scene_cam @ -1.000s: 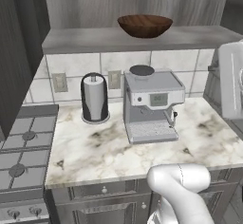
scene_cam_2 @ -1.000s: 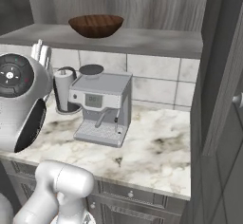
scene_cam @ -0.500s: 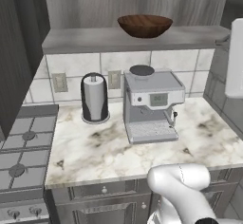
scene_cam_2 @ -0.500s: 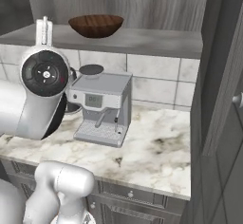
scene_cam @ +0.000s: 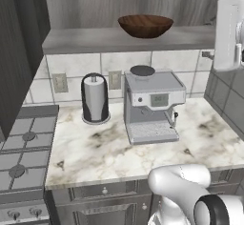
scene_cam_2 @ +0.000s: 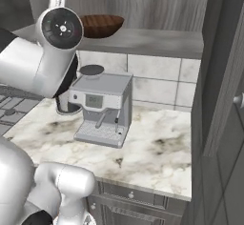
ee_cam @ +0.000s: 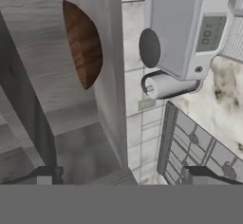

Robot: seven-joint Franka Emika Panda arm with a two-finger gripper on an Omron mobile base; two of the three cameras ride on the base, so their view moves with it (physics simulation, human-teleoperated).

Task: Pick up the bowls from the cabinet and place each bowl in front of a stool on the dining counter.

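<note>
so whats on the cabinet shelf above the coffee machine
One brown wooden bowl sits on the grey shelf. The shelf's right end is covered by the robot arm, so a second bowl can't be confirmed.

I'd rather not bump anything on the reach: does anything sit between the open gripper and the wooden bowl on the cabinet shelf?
Nothing visible does. In the hand view the gripper is open and apart from the bowl, which sits alone on the shelf; the coffee machine stands below on the counter.

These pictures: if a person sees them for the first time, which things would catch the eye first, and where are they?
First the reddish-brown wooden bowl, standing alone on the grey shelf of the open cabinet. Below it, the silver coffee machine stands on the marble worktop, with a paper towel roll to its left. The white arm is raised at the shelf's height; the tool is open and faces the shelf.
</note>
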